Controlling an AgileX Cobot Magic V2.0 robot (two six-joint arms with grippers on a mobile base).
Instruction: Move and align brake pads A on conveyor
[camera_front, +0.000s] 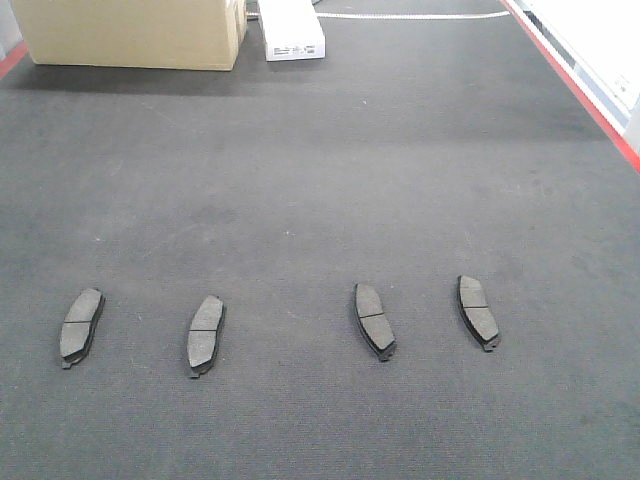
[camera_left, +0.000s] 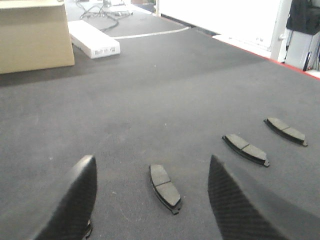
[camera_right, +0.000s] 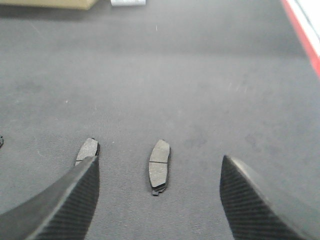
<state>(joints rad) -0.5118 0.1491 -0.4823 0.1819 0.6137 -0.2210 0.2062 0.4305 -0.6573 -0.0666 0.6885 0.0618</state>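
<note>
Front view: we see four pads in a loose row across the near part of the conveyor, all lying flat, well apart from one another.
Pads: far-left pad and left-centre pad lean right at the top; right-centre pad and far-right pad lean left.
Conveyor edge: we note a red frame along the right side.
Background: a cardboard box and a white box stand at the far end.
Left gripper: fingers apart, holding nothing; the left-centre pad lies on the belt between them.
Right gripper: fingers apart, holding nothing; the far-right pad lies between them, the right-centre pad half hidden by the left finger.
</note>
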